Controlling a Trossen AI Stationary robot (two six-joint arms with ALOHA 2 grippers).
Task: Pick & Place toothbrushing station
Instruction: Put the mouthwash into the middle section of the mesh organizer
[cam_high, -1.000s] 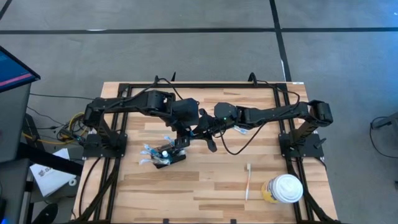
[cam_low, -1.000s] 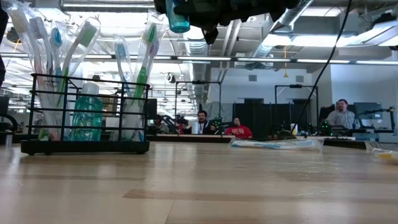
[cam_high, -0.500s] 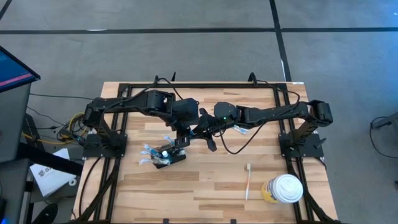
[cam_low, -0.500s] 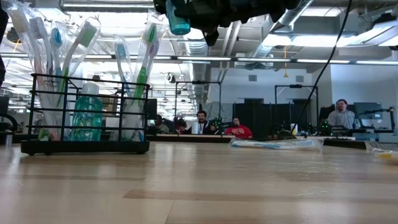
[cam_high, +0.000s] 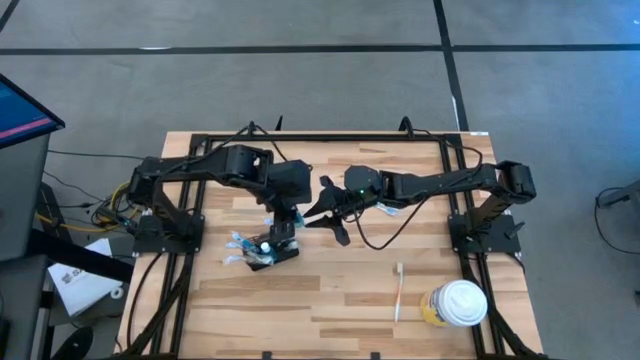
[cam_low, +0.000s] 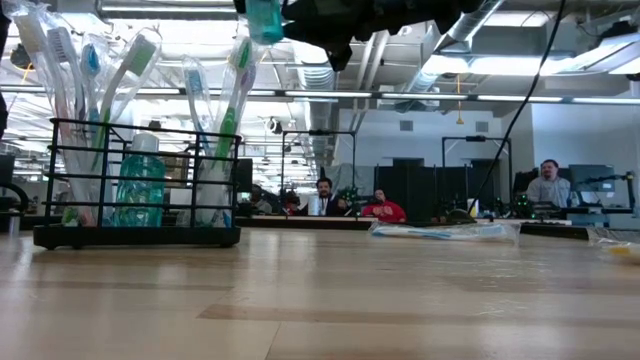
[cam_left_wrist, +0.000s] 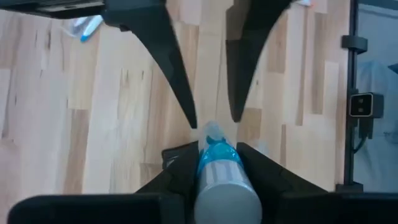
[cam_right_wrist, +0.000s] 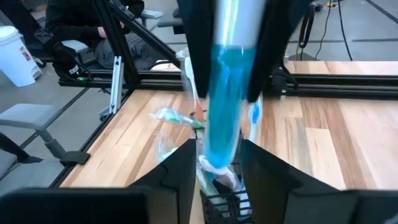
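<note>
The toothbrushing station (cam_high: 265, 252) is a black wire holder (cam_low: 100, 125) that stands on the table left of centre. It holds several wrapped toothbrushes and a teal bottle (cam_low: 140, 185). Just above and beyond it, my left gripper (cam_high: 289, 215) points steeply down, shut on a blue translucent tube (cam_left_wrist: 217, 168). My right gripper (cam_high: 325, 222) reaches in from the right, nearly level. Its fingers (cam_right_wrist: 186, 168) stand open and empty, with the tube just beyond their tips. My left gripper pinches the blue tube by its two sides (cam_left_wrist: 204, 167) between the two fingers. The tube lies along the fingers, its grey capped end (cam_left_wrist: 227, 199) back toward the wrist. It hangs upright, its narrow end (cam_left_wrist: 211, 132) sticking out below the fingertips, clear of the table.
A loose toothbrush (cam_high: 398, 290) and a white-lidded cup (cam_high: 458, 305) are at the near right. A wrapped toothbrush (cam_high: 385, 208) lies under my right arm. Black frame rails run along the table's edges. People sit in the room behind the table.
My left gripper has drawn a little toward the table's left edge with the blue tube, away from my right gripper. In the high view my right gripper's fingers stand wider apart than before. My right arm has kept its place.
</note>
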